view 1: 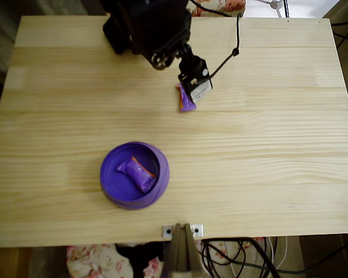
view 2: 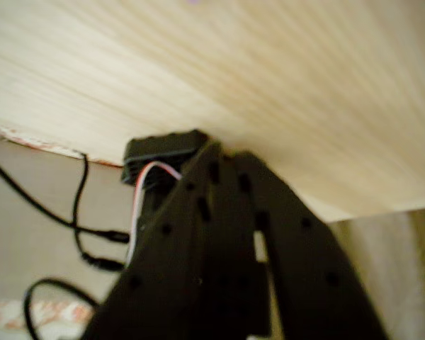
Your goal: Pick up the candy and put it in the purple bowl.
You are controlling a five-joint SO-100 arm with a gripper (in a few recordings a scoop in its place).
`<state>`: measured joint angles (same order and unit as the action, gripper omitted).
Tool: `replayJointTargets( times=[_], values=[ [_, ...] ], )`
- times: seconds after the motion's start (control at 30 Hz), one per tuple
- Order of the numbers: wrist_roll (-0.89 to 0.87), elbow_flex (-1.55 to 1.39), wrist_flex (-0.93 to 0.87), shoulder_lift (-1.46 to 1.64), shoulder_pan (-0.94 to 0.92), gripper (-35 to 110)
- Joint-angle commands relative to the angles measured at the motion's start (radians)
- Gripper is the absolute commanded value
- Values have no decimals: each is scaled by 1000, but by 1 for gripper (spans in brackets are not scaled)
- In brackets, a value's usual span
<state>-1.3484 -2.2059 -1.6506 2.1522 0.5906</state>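
- Tool (view 2: 258, 212) narrow, near-shut, empty, sits over tabletop (view 1: 267, 150) at twelve o'clock.
- Candy (view 1: 185, 99) lies just beside it: widen, then descend squarely.
- Bowl (view 1: 162, 165) waits at seven o'clock.

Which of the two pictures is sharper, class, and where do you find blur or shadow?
Overhead view: sharper, evenly lit; the purple bowl throws a faint shadow on the table, and the candy by the arm is slightly soft. Wrist view: blurred throughout, wood grain smeared, the dark gripper out of focus; whether its jaws are open cannot be told.
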Motion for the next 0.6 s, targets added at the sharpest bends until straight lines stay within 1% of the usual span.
replayJointTargets(
  times=[0.0,0.03,0.13,0.3,0.5,0.57],
  values=[
    [-32,161,-101,-52,-11,0],
    [-18,176,-104,-58,-31,0],
    [-67,206,-92,-46,-35,0],
    [-316,209,-60,-51,-37,0],
    [-650,229,-48,-115,63,1],
    [-721,229,-25,-137,98,2]
  ],
)
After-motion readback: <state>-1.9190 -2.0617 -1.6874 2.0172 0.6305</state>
